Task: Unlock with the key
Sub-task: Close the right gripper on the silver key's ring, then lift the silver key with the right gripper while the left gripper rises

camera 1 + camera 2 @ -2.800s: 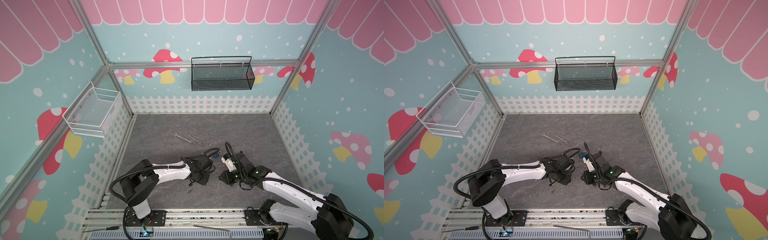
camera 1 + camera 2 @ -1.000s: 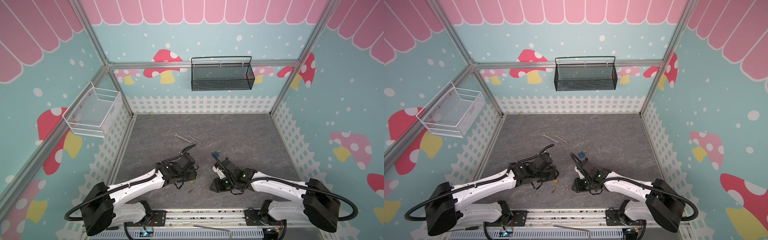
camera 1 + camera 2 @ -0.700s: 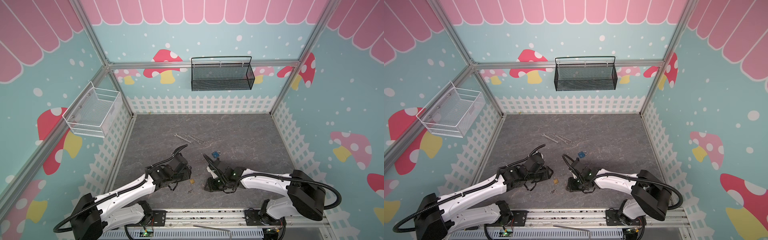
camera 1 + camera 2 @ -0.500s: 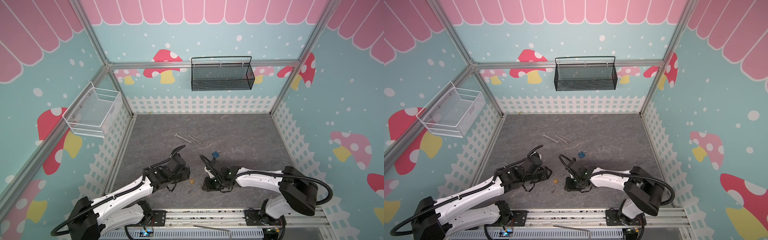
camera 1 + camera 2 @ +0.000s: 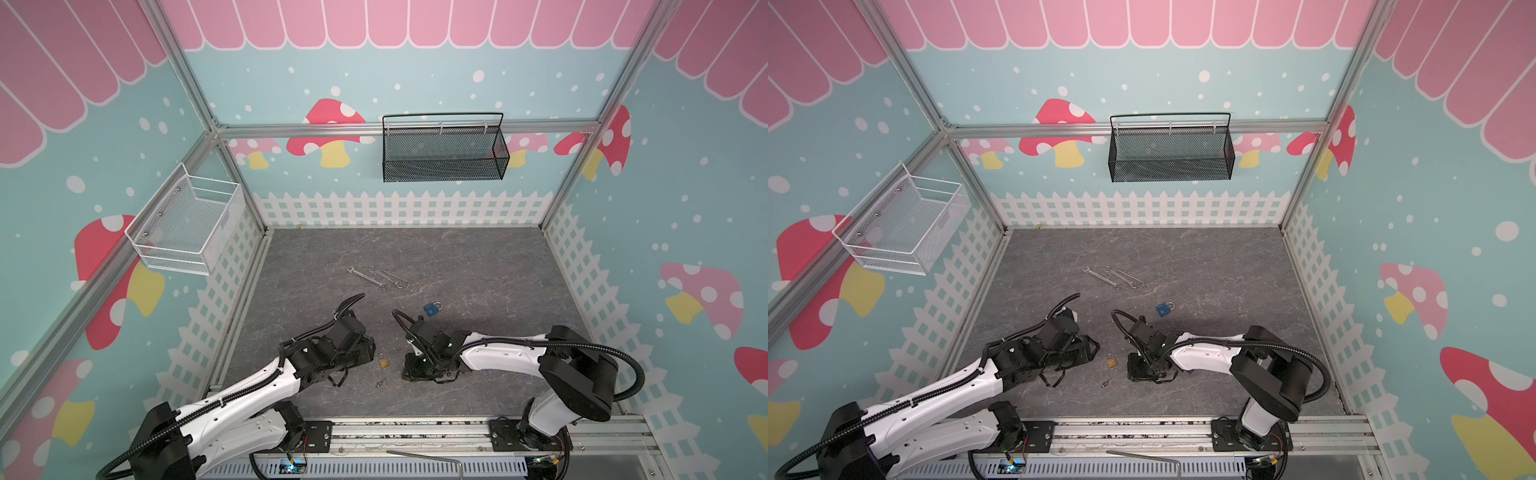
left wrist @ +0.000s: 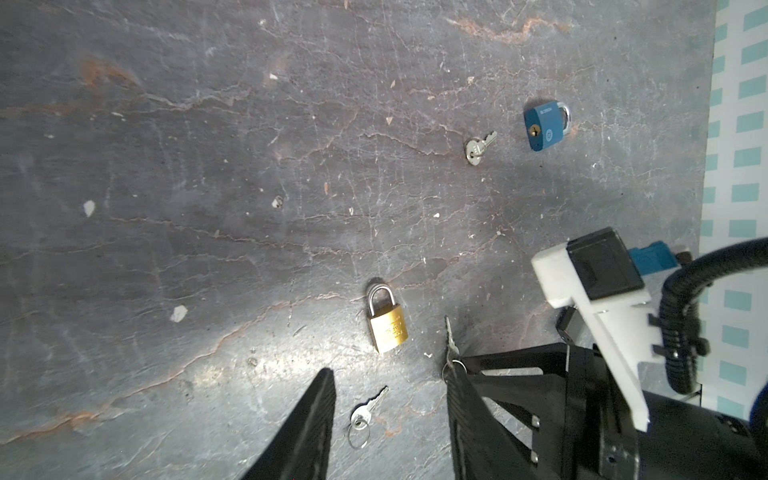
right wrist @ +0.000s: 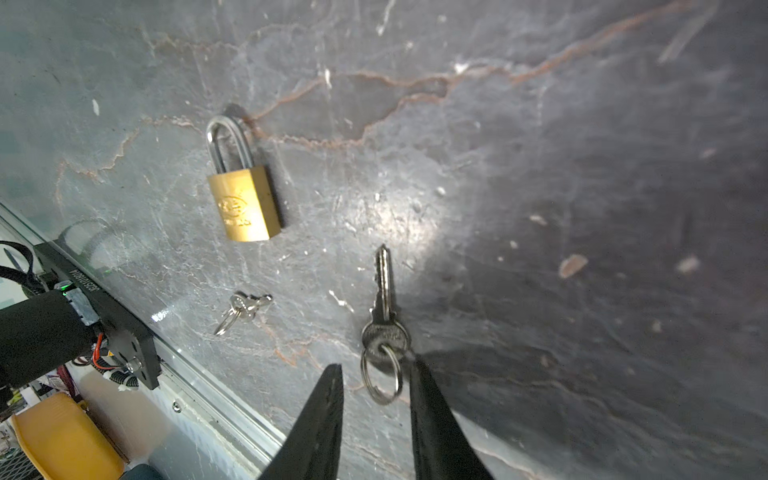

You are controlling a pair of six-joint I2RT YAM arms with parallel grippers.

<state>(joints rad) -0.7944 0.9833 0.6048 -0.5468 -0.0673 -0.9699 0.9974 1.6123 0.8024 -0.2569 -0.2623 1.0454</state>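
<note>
On veined slate [image 7: 540,166], my right gripper's [image 7: 375,365] tapered fingers [image 7: 324,415] stand parted around the steel key's [image 7: 384,291] round bow; left gripper [image 6: 390,372] spread.

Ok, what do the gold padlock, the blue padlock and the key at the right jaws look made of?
Gold padlock: probably brass, going by the satin yellow sheen and stamped mark. Its shackle is shiny and steel-like. Blue padlock: blue plastic or painted shell, unclear which. Key: silvery metal, perhaps nickel-plated, glinting.
</note>
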